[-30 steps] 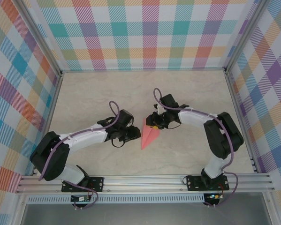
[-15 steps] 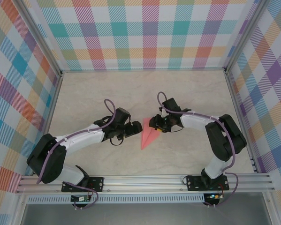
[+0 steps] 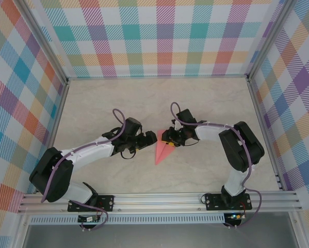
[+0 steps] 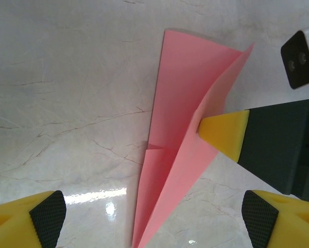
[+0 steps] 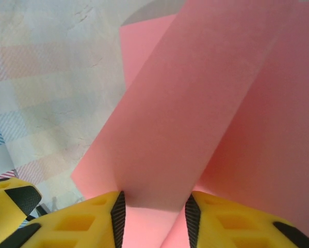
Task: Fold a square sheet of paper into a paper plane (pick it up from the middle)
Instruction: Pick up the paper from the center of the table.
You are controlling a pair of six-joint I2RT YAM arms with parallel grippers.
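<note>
Right wrist, right tool (image 5: pixel 151 209) pinching paper plane (image 5: pixel 206 103); left tool (image 4: pixel 154 216) (agape)

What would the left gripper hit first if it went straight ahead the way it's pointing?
Most likely the paper plane, which lies on the table directly ahead of the open left gripper. The right gripper's yellow finger rests against the plane slightly farther on. Height is hard to judge.

- The worktop (image 3: pixel 206 103) is a pale, glossy surface with a marble pattern of thin grey veins.
- The paper plane (image 3: pixel 162 150), salmon pink, lies near its middle, with its point toward the near edge.
- One wing lies flat on the worktop, and the other is tilted up off it.
</note>
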